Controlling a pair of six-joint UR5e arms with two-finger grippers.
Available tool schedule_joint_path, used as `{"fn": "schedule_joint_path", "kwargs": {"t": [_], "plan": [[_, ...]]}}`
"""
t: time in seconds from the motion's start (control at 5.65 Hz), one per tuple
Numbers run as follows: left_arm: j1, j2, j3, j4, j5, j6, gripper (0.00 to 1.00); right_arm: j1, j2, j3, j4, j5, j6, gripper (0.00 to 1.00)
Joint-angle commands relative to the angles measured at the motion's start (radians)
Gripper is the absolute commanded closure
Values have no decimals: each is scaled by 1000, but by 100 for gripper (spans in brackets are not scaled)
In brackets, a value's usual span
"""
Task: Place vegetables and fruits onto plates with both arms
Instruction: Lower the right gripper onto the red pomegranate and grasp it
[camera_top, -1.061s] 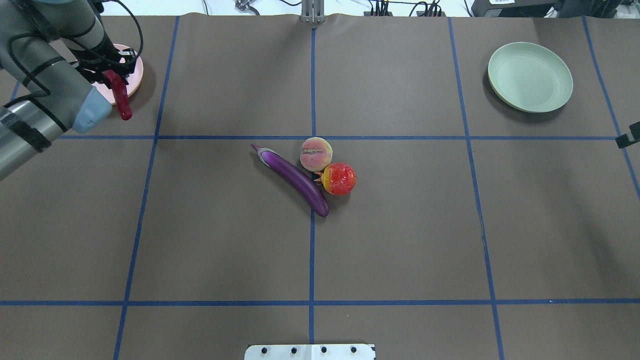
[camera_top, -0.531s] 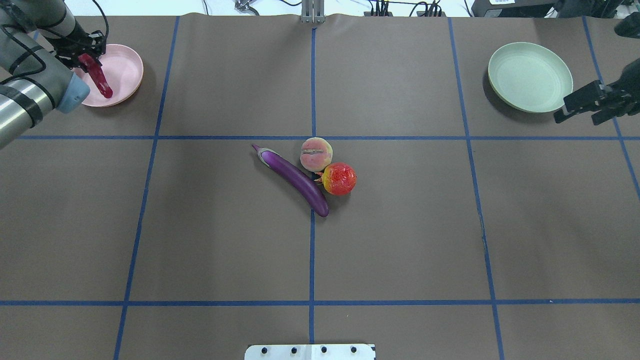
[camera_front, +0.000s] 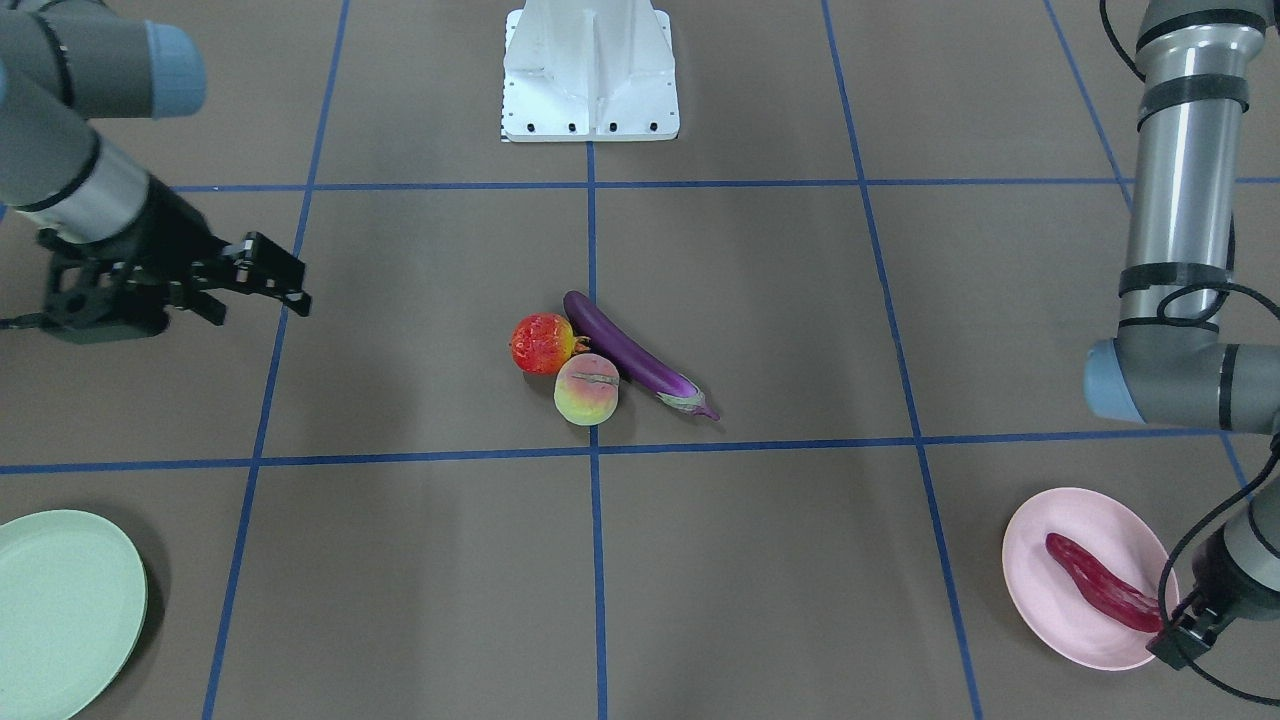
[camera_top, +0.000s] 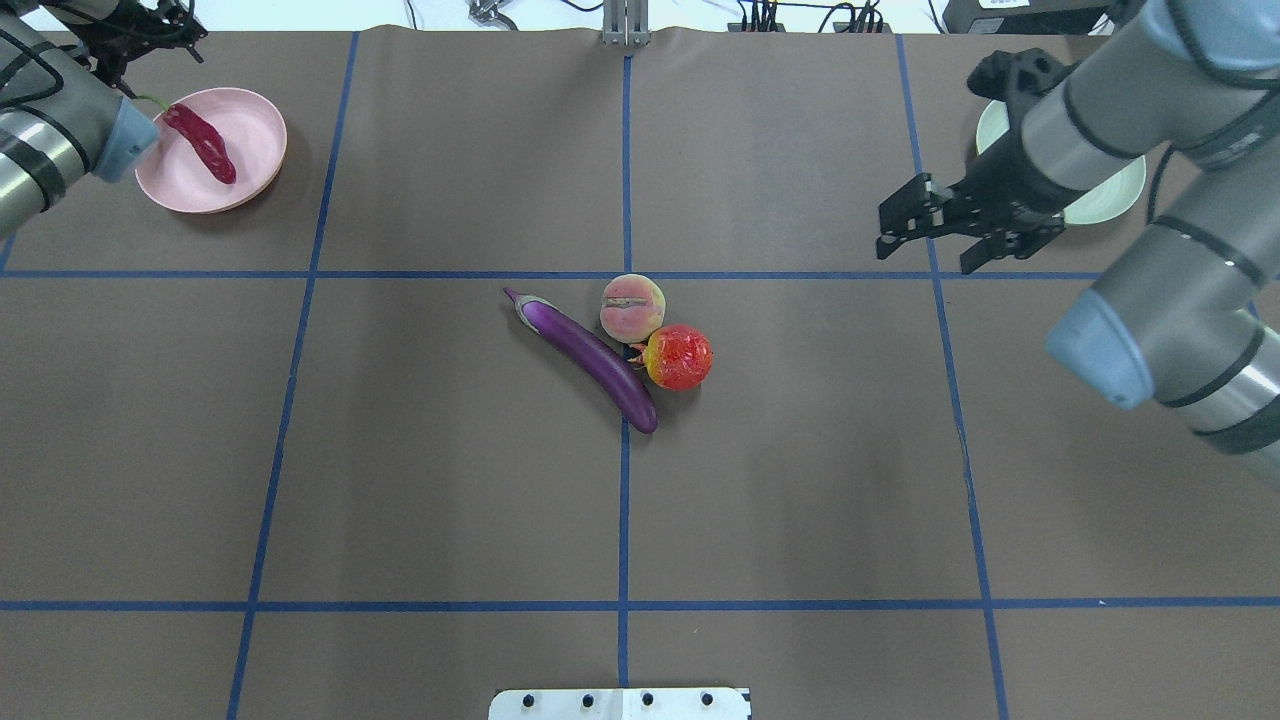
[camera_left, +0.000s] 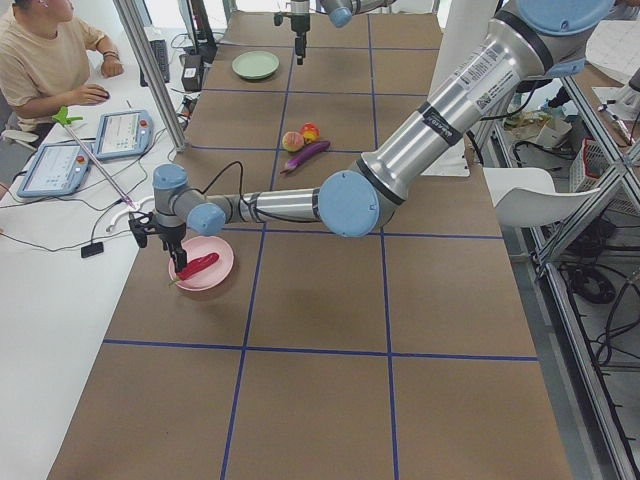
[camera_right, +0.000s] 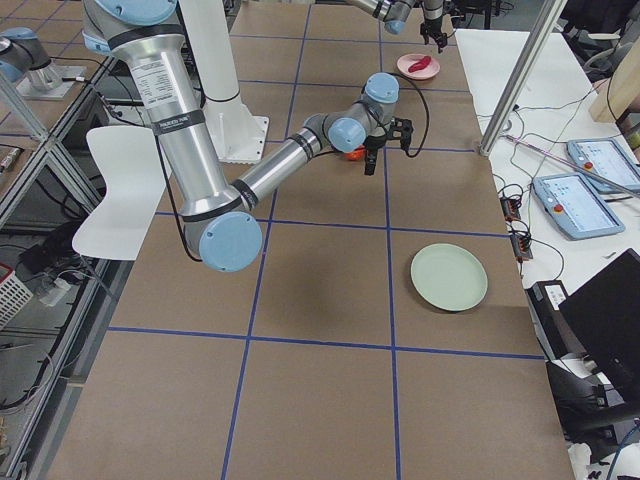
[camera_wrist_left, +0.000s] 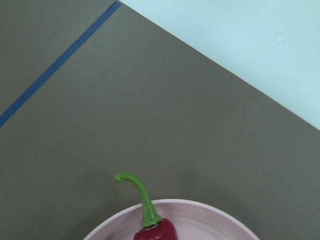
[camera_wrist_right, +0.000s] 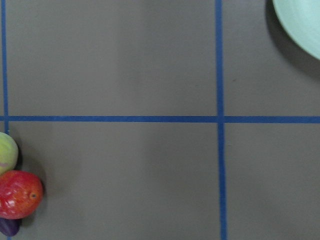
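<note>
The dark-red chili (camera_top: 201, 143) lies on the pink plate (camera_top: 250, 135) at the far left, free of my left gripper (camera_top: 150, 35), which is open just beyond the plate's far edge. In the left wrist view the chili's green stem (camera_wrist_left: 143, 200) pokes over the plate rim (camera_wrist_left: 215, 210). The purple eggplant (camera_top: 590, 360), the peach (camera_top: 632, 308) and the pomegranate (camera_top: 680, 357) lie together at mid-table. My right gripper (camera_top: 925, 250) is open and empty, between the fruits and the mint plate (camera_top: 1105, 200), which my right arm partly hides.
Blue tape lines cross the brown table cover. The white robot base (camera_front: 590, 70) stands at the near edge. In the right wrist view the pomegranate (camera_wrist_right: 19, 194) is at the left edge and the mint plate (camera_wrist_right: 300, 25) is in the top right corner.
My left gripper has let go of the chili onto the pink plate and drawn back. My right arm has swung in from the right edge toward mid-table, over the mint plate.
</note>
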Motion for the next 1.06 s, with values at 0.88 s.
{"fn": "schedule_joint_path", "kwargs": {"t": [0.88], "plan": [[3,-6,-77,49,-65,-8,0,-309,167,-291,389,-332,534,0]]}}
